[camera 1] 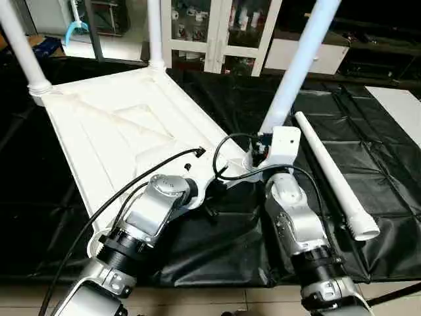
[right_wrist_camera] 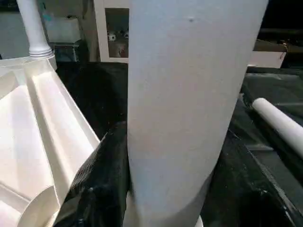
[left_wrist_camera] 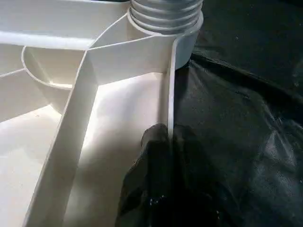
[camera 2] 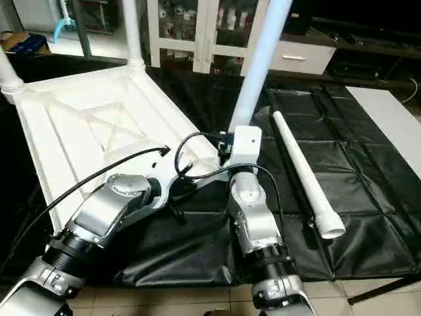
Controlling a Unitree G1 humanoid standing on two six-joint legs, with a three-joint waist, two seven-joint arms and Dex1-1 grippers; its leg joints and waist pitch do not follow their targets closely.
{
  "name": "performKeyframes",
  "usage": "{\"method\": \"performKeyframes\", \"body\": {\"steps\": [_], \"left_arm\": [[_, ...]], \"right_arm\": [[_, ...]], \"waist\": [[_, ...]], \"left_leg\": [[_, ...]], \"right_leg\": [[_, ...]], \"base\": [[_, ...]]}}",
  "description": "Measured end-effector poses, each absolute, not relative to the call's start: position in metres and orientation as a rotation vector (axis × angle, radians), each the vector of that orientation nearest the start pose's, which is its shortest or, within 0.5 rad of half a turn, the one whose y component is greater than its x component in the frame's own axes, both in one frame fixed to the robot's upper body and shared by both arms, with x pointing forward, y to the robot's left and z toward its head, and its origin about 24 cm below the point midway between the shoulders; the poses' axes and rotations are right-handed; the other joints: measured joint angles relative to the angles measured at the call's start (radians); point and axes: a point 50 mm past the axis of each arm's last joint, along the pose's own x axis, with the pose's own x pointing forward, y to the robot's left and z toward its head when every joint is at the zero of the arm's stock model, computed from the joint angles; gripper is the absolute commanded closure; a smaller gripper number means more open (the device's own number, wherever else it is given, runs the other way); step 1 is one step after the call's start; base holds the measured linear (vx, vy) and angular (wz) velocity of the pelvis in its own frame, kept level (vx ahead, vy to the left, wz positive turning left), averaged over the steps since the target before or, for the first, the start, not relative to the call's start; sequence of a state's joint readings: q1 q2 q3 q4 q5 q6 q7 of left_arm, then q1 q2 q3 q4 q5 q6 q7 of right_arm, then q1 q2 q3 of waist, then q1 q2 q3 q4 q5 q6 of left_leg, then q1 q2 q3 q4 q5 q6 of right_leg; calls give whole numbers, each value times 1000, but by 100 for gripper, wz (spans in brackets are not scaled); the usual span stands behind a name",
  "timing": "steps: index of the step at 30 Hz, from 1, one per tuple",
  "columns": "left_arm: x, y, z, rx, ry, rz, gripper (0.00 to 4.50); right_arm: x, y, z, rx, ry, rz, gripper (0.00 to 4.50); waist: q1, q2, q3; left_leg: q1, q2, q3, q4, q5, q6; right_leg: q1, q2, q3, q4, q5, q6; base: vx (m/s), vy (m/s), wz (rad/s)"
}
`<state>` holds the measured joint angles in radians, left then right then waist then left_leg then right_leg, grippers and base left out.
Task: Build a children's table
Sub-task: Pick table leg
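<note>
Silver forearms reach forward from the near edge over the black-covered worktop [camera 1: 368, 164]. The left tool [left_wrist_camera: 168, 137] has its two black fingers [left_wrist_camera: 151, 161] pressed together on the thin side wall of the tabletop [camera 1: 118, 138], one finger on the inner face and one on the outer face, close to the nearest corner socket. The right tool [right_wrist_camera: 165, 179] stands about half open around the lower end of a white leg [camera 1: 299, 66]; one black finger [right_wrist_camera: 102, 175] lies against the side of this leg, and the tool is clamped on it. This leg stands in the near right corner socket and leans away to the right as it rises.

White plastic, the tabletop lies upside down on the worktop with its ribbed underside facing up. It extends from the two tools toward the far left.

Just beyond and to the right of the right tool, a loose leg [camera 1: 332, 172] lies flat on the black cover, its wider open end nearest the robot.

At the far end of the tabletop, two more legs stand in their corner sockets: one at the far left [camera 1: 20, 49], one at the far right [camera 1: 154, 33].

Beyond the worktop stands a white cabinet [camera 1: 217, 33] with glazed doors.
</note>
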<state>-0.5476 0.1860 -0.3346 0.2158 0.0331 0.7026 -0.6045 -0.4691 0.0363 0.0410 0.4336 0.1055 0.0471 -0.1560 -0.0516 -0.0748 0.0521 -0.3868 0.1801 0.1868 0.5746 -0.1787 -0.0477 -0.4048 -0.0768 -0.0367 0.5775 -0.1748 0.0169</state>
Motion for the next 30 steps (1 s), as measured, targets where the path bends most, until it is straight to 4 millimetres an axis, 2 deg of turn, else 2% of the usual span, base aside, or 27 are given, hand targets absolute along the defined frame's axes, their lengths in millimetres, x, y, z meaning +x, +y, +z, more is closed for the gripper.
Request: {"method": "performKeyframes", "body": {"steps": [7,8,12,14,16,17,21,25,28,30], "left_arm": [[314,78,66,334,520,-828,450],[314,79,67,334,520,-827,450],[314,82,68,336,519,-825,450],[314,82,69,339,512,-825,450],[315,83,69,341,512,-823,450],[315,84,69,342,512,-821,450],[316,87,70,346,512,-812,450],[316,90,70,347,513,-808,450],[316,91,70,346,513,-808,450],[315,93,71,349,511,-810,450]], "right_arm": [[336,-96,67,95,28,48,266],[336,-95,67,95,25,60,210],[334,-97,61,85,51,69,190],[331,-97,55,87,77,80,157],[331,-98,55,83,77,81,147],[332,-99,55,80,76,84,125],[331,-102,54,76,75,88,104],[331,-103,54,68,76,100,65],[330,-104,55,53,72,109,65],[329,-104,56,38,62,117,65]], "waist": [[-4,-2,1],[-6,-2,2],[-11,-2,2],[-11,0,7],[-12,0,7],[-13,0,7],[-20,0,7],[-24,0,7],[-23,0,7],[-24,4,9]], "left_leg": [[0,0,2,0,0,0],[0,1,3,0,0,0],[0,2,3,0,0,0],[0,2,5,0,0,0],[0,2,6,0,0,0],[0,3,7,0,0,0],[0,5,9,1,0,0],[0,7,10,1,1,-1],[0,8,11,2,1,-1],[1,9,12,3,1,-2]], "right_leg": [[-1,0,1,0,2,-4],[-1,0,1,0,2,-4],[-2,0,0,0,3,-4],[-3,0,1,0,4,-5],[-3,0,1,0,4,-5],[-3,0,1,0,5,-5],[-4,0,1,0,7,-6],[-5,1,0,1,8,-7],[-6,1,-1,1,9,-8],[-6,2,-1,1,9,-8]], "base": [[0,0,0],[0,0,0],[0,0,0],[0,0,0],[0,0,0],[0,0,0],[0,0,0],[0,0,0],[0,0,0],[0,0,0]]}}
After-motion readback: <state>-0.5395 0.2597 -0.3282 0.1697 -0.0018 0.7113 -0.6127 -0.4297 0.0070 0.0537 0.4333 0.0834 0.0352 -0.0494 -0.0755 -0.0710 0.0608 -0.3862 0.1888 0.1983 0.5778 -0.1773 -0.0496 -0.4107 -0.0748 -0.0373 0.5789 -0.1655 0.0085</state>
